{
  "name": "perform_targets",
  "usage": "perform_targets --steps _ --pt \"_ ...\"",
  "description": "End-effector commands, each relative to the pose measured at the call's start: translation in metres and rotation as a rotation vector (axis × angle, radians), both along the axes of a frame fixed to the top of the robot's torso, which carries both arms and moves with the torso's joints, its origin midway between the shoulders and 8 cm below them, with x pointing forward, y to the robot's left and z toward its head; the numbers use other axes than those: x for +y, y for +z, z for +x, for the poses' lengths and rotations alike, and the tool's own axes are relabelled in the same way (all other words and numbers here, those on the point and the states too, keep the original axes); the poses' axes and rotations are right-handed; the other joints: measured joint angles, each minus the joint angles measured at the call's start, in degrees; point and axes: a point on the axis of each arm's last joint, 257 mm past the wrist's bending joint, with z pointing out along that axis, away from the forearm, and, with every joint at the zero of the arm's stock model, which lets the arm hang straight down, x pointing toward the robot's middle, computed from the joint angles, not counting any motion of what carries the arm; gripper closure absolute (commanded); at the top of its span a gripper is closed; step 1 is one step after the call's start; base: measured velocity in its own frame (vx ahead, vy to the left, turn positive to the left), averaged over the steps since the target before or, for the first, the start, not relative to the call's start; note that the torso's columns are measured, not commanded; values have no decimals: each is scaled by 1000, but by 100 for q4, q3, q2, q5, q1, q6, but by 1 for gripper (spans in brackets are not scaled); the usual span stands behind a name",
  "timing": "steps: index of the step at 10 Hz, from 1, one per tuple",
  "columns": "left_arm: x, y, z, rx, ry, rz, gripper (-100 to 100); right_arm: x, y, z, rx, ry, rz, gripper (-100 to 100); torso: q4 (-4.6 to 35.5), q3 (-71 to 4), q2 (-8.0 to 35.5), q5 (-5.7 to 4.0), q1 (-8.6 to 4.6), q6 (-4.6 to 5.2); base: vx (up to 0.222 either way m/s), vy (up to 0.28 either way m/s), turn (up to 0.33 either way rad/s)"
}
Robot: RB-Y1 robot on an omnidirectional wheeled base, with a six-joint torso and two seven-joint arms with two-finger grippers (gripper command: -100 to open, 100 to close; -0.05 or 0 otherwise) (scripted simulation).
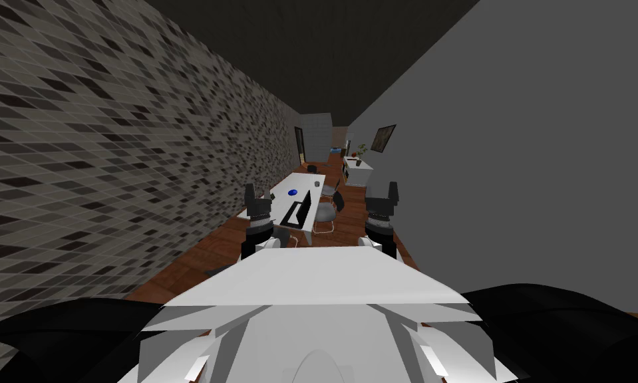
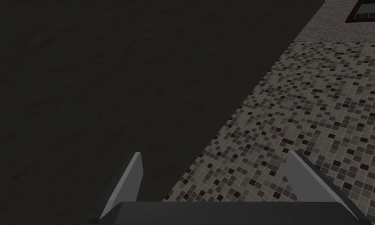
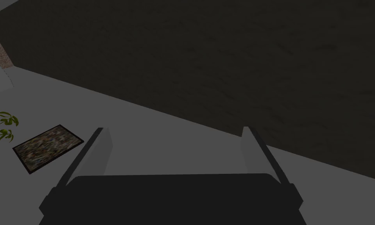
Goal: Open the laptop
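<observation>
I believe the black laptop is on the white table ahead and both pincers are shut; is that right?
Not quite: both pincers are open. The wrist views show the left pincer and the right pincer with fingers well apart. The black laptop is indeed on the white table ahead.

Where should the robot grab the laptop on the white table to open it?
Probably the lid, at its free top edge, away from the hinge. The black laptop sits at the near end of the white table, and its lid seems partly raised from the flat base. That thin raised edge suits thin jaws pinching it from above, on the base's side. It is far off, so this is a guess.
</observation>
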Motion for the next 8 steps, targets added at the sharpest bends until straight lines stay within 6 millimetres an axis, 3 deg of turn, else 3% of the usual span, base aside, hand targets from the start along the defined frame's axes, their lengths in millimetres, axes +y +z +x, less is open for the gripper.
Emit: perform_targets --steps 1,8 --pt "0 0 0 0 0 0 0 0 0 0 0 0 0 0 235 -467 232 0 0 0 0 0 0" --pt "0 0 0 0 0 0 0 0 0 0 0 0 0 0 3114 -6227 3116 0 0 0 0 0 0"
